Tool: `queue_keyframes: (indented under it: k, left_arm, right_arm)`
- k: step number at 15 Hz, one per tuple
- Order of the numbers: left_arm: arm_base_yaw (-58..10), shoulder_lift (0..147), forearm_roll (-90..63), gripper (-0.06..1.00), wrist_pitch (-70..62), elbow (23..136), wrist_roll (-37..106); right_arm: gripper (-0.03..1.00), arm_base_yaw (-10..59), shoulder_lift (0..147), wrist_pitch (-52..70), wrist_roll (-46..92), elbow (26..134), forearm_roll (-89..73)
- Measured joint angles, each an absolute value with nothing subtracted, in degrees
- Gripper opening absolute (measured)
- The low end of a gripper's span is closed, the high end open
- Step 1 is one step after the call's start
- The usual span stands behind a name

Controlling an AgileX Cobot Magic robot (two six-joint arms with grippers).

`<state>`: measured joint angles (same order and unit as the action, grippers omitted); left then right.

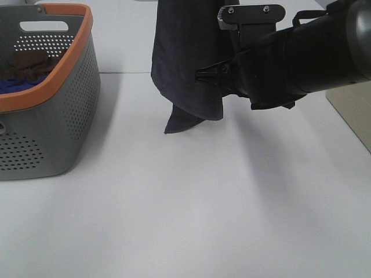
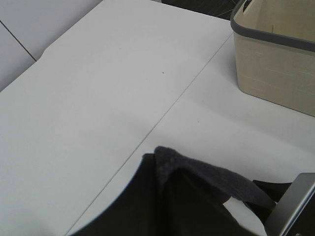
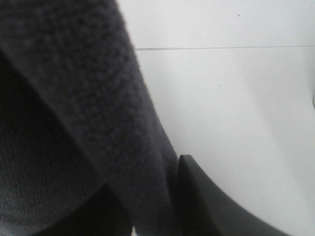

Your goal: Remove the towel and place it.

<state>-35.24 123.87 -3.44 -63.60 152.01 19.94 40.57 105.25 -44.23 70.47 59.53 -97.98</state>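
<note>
The dark navy-grey towel (image 1: 188, 58) hangs in folds from above the top edge of the exterior view, its lowest corner just over the white table (image 1: 185, 208). My left gripper (image 2: 231, 221) is out of the exterior view. In the left wrist view it is shut on the bunched towel (image 2: 197, 191), with one silver finger (image 2: 295, 201) showing. My right gripper (image 1: 200, 74) reaches in from the right and is pinched on the towel's right edge at mid height. In the right wrist view the towel (image 3: 74, 108) fills the left and lies against one dark finger (image 3: 211, 201).
A grey laundry basket with an orange rim (image 1: 58, 116) stands at the left, holding a brown cloth (image 1: 29, 62) and a bright blue cloth (image 1: 17, 86). A beige basket (image 2: 275, 64) stands at the table's right side, with its edge in the exterior view (image 1: 355, 110).
</note>
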Motion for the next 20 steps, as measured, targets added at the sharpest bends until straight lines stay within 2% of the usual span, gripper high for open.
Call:
queue_keyframes:
  k: [3, 4, 12, 20]
  left_arm:
    - [-35.2, 123.9, -3.4, 0.0, -63.6, 152.0, 19.9]
    - [-35.2, 123.9, -3.4, 0.0, -63.7, 152.0, 19.9]
    - [-34.8, 124.8, -3.4, 0.0, -64.7, 152.0, 19.9]
    - [-34.8, 126.8, -3.5, 0.0, -64.9, 152.0, 19.7]
  right_arm:
    - [0.03, 40.6, 105.3, -43.7, 75.2, 59.5, -99.8]
    - [0.0, 40.6, 105.3, -42.5, 78.2, 59.5, -99.9]
    - [0.0, 40.6, 98.4, -27.0, 101.6, 54.4, -99.9]
    - [0.0, 40.6, 92.5, -14.8, 106.6, 44.3, -99.8]
